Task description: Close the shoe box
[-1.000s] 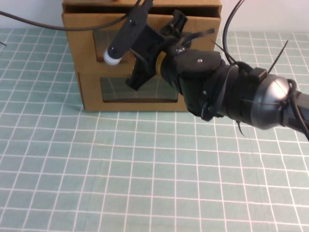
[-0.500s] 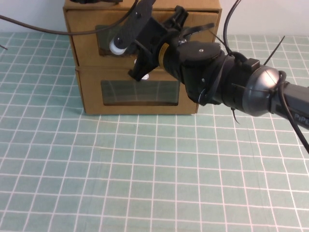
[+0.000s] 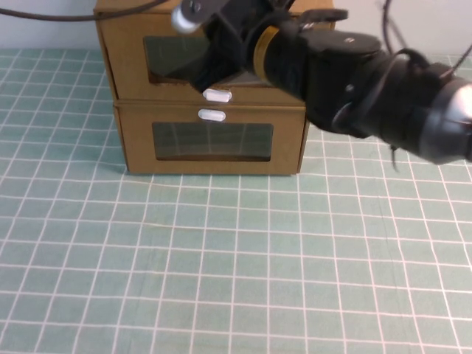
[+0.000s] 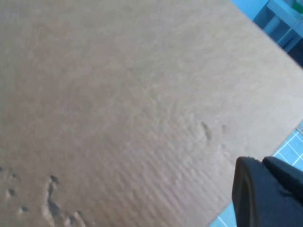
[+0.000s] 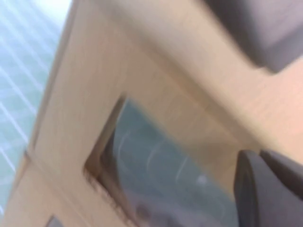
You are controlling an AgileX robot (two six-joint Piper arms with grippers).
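Observation:
The shoe box [image 3: 133,66] is the upper of two stacked brown cardboard boxes at the back of the table, with a clear window and a small white pull tab [image 3: 216,94] below it. Its front panel stands about flush with the box under it. My right gripper [image 3: 200,46] is closed and empty, right in front of the shoe box window, one white-tipped finger [image 3: 184,16] near the box's top edge. The right wrist view shows the window [image 5: 156,161] very close. My left gripper [image 4: 270,194] rests against a plain cardboard face [image 4: 118,94] and is out of the high view.
The lower cardboard box [image 3: 214,140] has its white tab [image 3: 212,114] above its window. The green gridded mat [image 3: 221,265] spreads out in front of the boxes. My right arm [image 3: 383,88] reaches in from the right at box height.
The shoe box front, sticking out a second ago, has slid back to about flush with the lower box. My right gripper has moved up and away toward the box with it.

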